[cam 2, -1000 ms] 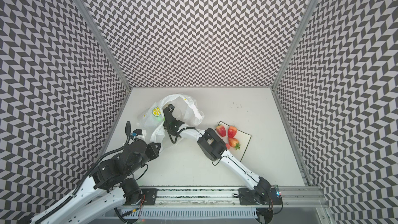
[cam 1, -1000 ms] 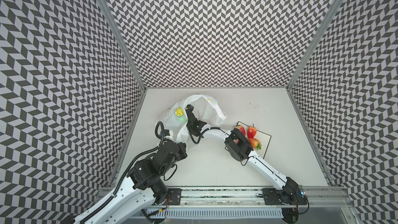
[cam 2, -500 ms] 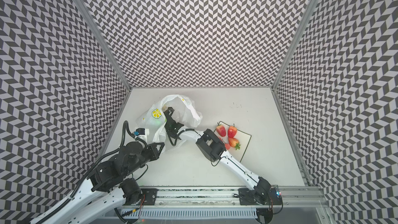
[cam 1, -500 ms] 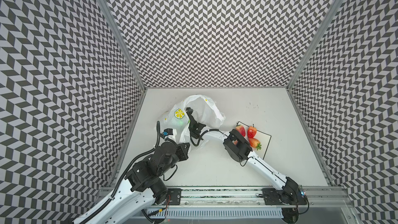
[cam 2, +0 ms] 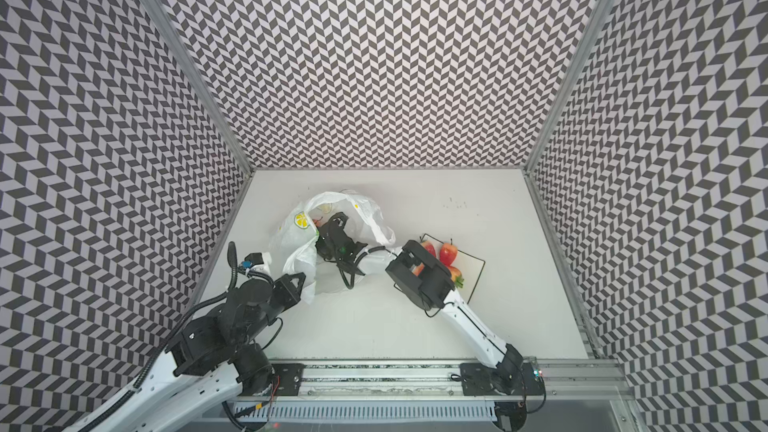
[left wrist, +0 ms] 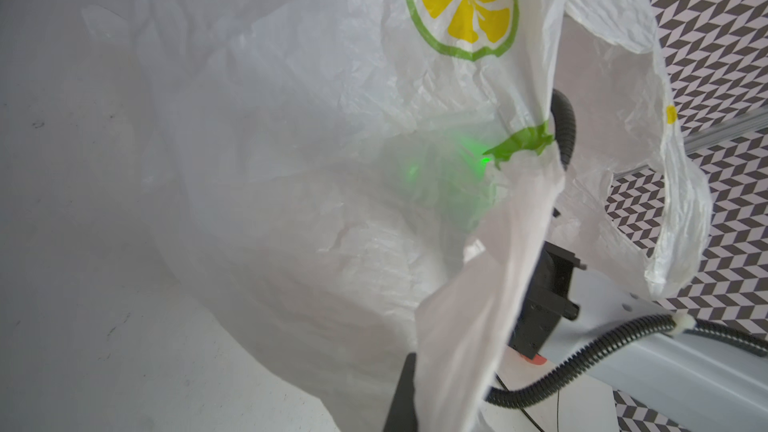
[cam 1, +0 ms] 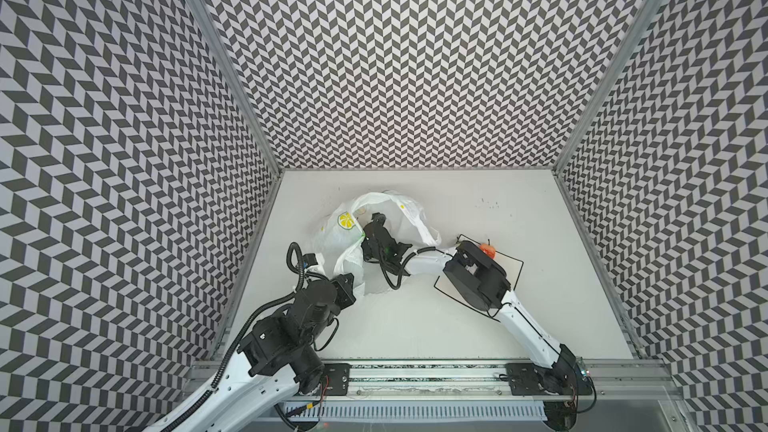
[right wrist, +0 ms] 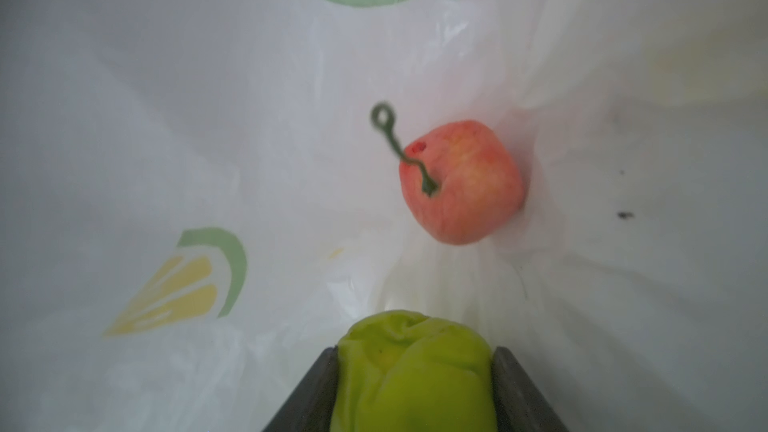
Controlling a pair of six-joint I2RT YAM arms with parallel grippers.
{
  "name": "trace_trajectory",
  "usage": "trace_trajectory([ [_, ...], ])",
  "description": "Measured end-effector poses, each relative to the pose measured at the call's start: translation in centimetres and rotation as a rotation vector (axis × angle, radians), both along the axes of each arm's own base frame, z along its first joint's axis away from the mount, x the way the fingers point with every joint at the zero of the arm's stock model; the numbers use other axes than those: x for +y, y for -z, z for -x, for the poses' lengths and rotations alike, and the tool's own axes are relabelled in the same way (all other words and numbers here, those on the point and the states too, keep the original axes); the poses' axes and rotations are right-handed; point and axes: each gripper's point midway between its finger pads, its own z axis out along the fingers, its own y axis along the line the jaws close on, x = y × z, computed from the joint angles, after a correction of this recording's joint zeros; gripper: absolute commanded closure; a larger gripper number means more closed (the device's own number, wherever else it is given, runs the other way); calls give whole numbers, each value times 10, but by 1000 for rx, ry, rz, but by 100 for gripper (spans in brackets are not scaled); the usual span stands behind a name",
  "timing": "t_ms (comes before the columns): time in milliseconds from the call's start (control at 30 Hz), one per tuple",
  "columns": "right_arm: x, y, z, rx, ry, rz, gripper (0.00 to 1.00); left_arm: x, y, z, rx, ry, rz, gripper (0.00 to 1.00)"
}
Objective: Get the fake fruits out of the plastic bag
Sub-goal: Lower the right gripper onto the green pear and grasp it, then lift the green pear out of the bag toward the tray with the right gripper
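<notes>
The plastic bag (cam 1: pixel 409 211) (cam 2: pixel 365 209), translucent white with lemon prints, lies open at the table's middle left. My left gripper (cam 1: pixel 352 281) (cam 2: pixel 306 280) is shut on a handle strip (left wrist: pixel 478 305) of the bag, beside one dark finger (left wrist: pixel 405 396). My right gripper (cam 1: pixel 376 222) (cam 2: pixel 337 220) reaches into the bag's mouth. In the right wrist view it (right wrist: pixel 415 353) is shut on a yellow-green fruit (right wrist: pixel 415 380). A small round red fruit (right wrist: pixel 461 182) on a thin green stem lies on the bag's floor just beyond. In a top view three red fruits (cam 2: pixel 448 253) lie outside the bag.
A flat white black-bordered sheet (cam 2: pixel 473 272) (cam 1: pixel 509 270) lies right of the bag under the three red fruits, partly covered by my right arm's elbow (cam 1: pixel 476 280). Patterned walls close in the table on three sides. A metal rail (cam 1: pixel 415 376) runs along the front.
My right gripper has closed from wide open onto the yellow-green fruit inside the bag. Its elbow has shifted a little to the right over the sheet. The left gripper still holds the handle.
</notes>
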Motion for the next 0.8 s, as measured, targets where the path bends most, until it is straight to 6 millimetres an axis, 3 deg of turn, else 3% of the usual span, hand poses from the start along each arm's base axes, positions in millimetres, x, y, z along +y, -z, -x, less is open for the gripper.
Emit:
trace_trajectory([
  [167,-21,-10,15,-26,-12,27,48,7,-2,-3,-11,-51,4,100],
  [533,-58,-51,42,-118,-42,50,48,13,5,-5,-3,-100,14,100],
  [800,-81,-65,61,-181,-46,97,48,16,6,-6,-8,-117,12,100],
])
